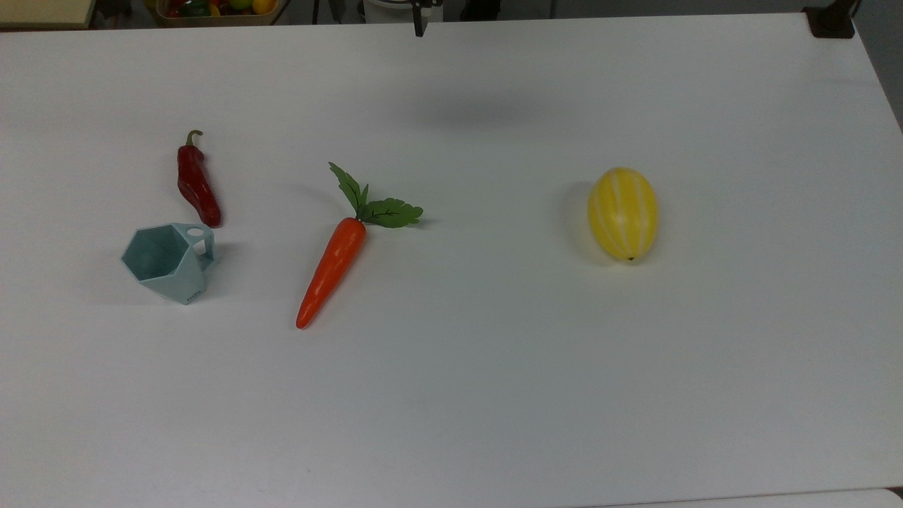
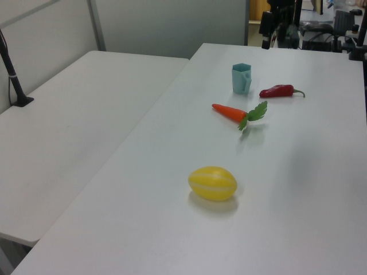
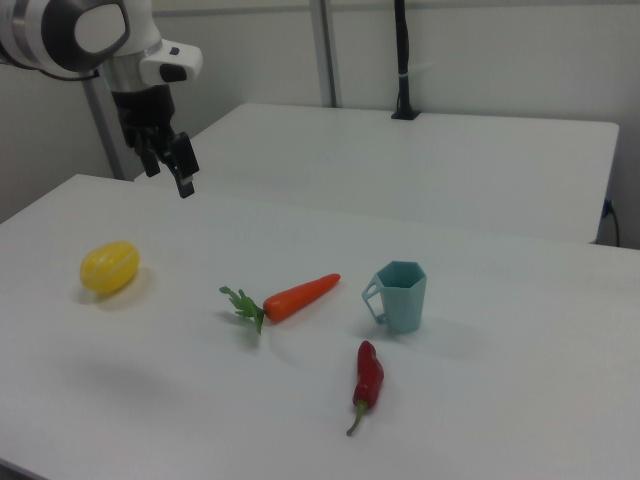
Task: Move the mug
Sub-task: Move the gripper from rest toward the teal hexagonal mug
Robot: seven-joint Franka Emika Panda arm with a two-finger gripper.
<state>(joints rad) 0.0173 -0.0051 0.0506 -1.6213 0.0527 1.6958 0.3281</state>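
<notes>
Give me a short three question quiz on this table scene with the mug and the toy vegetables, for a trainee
1. True or false: the mug stands upright on the table.
2. In the right view, which item lies closest to the mug?
A. red chili pepper
B. yellow melon
C. a banana
3. Fill in: the end effector hangs in the air above the table, holding ____.

Key: 1 true. 2 A. 3 nothing; in the right view it is well apart from the carrot and the mug.
</notes>
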